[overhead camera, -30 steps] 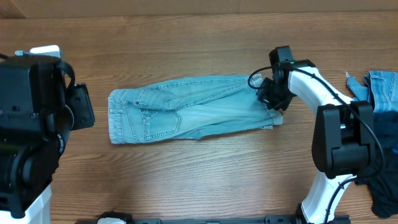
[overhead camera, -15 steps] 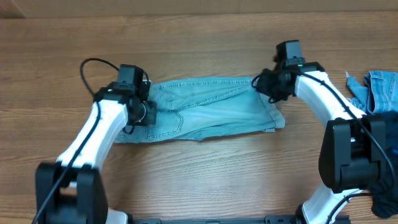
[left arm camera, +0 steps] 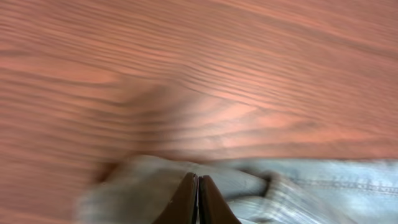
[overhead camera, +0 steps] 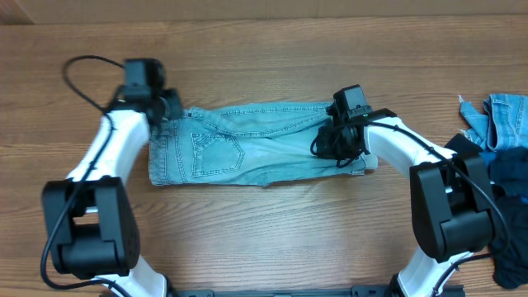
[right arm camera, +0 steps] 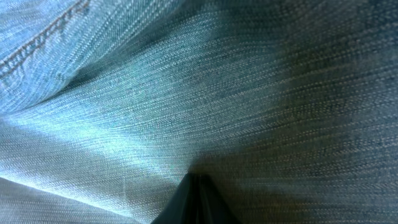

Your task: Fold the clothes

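Overhead: jeans [overhead camera: 256,144] lie flat mid-desk [overhead camera: 264,239], left gripper [overhead camera: 167,109] at their upper-left corner, right gripper [overhead camera: 332,142] on their right end. Wrist views add: both jaws closed tight, left tips at a bunched denim edge (blurred), right tips pressed into denim. Spare denim pile [overhead camera: 505,120] far right, overhead only.

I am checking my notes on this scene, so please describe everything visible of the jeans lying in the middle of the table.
The jeans are pale blue denim, folded lengthwise, lying flat across the wooden table, waist toward the left, legs toward the right. A stitched back pocket faces up near the waist; soft wrinkles run along the legs. The left tool is shut on the far waist corner, the right tool on cloth near the leg ends.
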Robot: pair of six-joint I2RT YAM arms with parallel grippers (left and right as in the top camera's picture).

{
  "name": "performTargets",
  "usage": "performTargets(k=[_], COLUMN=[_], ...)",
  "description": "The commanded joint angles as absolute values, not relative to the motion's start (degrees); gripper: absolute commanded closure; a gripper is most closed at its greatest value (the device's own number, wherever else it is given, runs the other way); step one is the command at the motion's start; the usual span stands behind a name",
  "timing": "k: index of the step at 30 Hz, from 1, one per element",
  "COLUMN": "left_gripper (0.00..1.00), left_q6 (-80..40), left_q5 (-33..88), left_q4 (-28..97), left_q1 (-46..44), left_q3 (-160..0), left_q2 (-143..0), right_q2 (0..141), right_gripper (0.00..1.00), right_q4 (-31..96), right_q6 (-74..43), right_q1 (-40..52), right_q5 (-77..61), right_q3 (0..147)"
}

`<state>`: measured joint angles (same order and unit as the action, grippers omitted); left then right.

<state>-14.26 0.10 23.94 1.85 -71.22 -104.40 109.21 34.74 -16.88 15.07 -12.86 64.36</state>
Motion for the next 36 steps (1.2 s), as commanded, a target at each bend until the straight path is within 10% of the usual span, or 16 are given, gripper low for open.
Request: performTargets(k=[1, 6, 16, 26, 36], left_gripper=[0.96, 0.96, 0.96, 0.96, 0.96], left_q6=[-15.11, -8.38, -9.32, -11.84, -11.84], left_q5=[-2.33, 13.74, 6.85, 7.05, 7.01], left_q4=[33.45, 45.32, 34.13, 28.67, 30.63], left_q1=[8.75, 8.40, -9.26, -8.97, -8.97], left_q3=[-76.38, -78.13, -61.78, -51.13, -51.13], left_q2=[-104.55, -102.10, -101.89, -101.89, -101.89], right_q2=[111.26, 107.85, 106.83, 113.62, 116.18], right_gripper=[0.93, 0.93, 0.96, 0.96, 0.96], right_q4=[34.81, 34.98, 28.73, 13.47, -3.77], right_q6=[-18.04, -17.54, -9.28, -30.72, -28.45], right_q1=[14.98, 14.94, 22.98, 33.06, 31.14], right_q5=[-7.09, -8.45, -32.71, -15.07, 3.42], right_q3=[59.94, 65.49, 68.75, 68.71, 68.71])
